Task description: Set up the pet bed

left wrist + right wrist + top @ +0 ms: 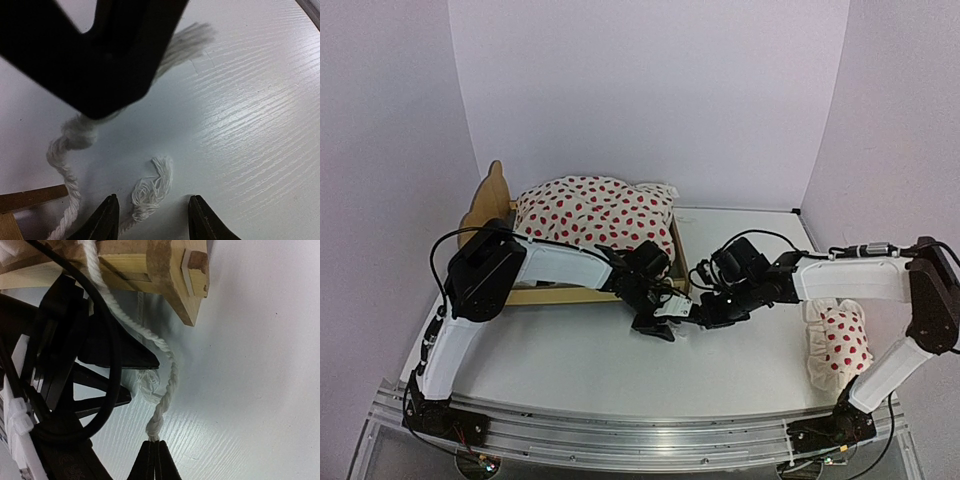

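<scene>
The pet bed [560, 293], a light plywood frame with an eared headboard, stands at the back left with the white red-dotted duvet [595, 212] piled on it. Its footboard corner shows in the right wrist view [175, 275]. A white twisted cord [167, 375] runs from that corner down to my right gripper [154, 442], which is shut on its end just above the table. My left gripper [152, 200] is open, low over the table, with a second cord's frayed end [150, 190] lying between its jaws. In the top view both grippers, left [655, 325] and right [698, 312], meet by the bed's near right corner.
The small red-dotted pillow [840, 345] lies on the white table [620, 380] at the right, beside the right arm. The right gripper's dark body [100, 50] hangs close over the left gripper. White walls close the back and sides.
</scene>
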`<action>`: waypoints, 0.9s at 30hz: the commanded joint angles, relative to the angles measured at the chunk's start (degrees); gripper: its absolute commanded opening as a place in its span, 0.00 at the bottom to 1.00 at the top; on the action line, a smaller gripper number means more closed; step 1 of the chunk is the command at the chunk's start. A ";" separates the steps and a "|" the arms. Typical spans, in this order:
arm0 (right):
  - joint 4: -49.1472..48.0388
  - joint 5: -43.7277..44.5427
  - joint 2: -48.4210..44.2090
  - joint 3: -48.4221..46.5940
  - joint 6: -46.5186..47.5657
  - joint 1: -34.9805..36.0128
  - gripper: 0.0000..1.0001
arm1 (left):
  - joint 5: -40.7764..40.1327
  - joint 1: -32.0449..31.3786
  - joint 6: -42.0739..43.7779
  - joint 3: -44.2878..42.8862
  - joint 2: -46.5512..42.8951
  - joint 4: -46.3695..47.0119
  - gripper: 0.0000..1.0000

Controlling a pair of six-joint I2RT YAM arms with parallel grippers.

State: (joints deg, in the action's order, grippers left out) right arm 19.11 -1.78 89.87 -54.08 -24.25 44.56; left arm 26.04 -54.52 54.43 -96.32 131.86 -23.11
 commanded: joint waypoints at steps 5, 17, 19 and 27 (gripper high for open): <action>-0.07 -4.87 -0.09 0.86 1.48 -1.66 0.00 | -3.99 0.23 1.64 0.39 1.37 -2.83 0.07; -11.93 -12.54 -2.34 10.40 2.87 -2.22 0.00 | 13.68 2.64 -12.14 -6.30 -9.30 -10.32 0.00; -17.19 -13.31 -3.20 13.92 -0.26 -2.16 0.00 | 16.55 2.96 -14.73 -5.68 -10.41 -9.23 0.00; -29.02 -5.79 -6.36 19.43 -5.02 4.92 0.00 | 22.85 5.02 -31.30 -5.23 -10.30 2.43 0.00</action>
State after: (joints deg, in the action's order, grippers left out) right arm -1.98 -11.20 86.29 -34.75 -26.67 45.56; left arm 43.08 -50.58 34.05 -99.77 123.94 -28.18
